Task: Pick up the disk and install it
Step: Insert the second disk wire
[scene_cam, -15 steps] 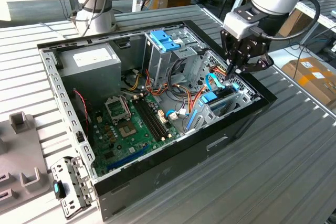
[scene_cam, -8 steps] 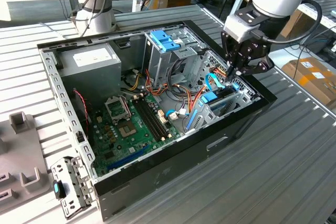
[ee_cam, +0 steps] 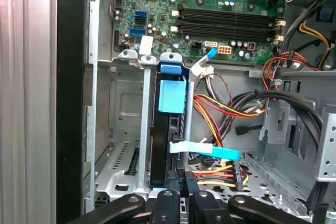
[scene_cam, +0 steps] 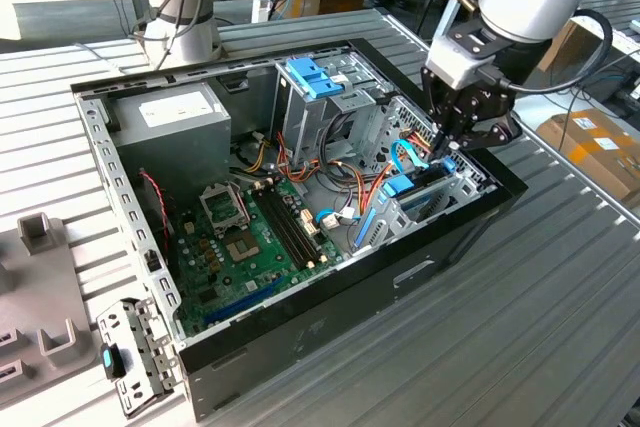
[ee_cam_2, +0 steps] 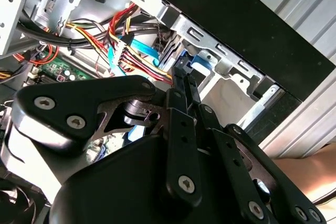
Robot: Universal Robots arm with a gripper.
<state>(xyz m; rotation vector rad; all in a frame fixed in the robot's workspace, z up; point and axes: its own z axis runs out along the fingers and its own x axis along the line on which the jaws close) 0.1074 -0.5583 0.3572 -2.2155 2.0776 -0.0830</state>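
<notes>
At the disk [ee_cam: 169, 129] on edge in its bay, the closed tool [ee_cam: 178, 182] is mid-install; seating it fully likely needs a straight, even push.

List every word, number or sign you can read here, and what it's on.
Power supply label: print too small to read.
Cardboard box labels: blurred, unreadable.
Motherboard: markings too small to read.
The disk in its bay: no readable text.
</notes>
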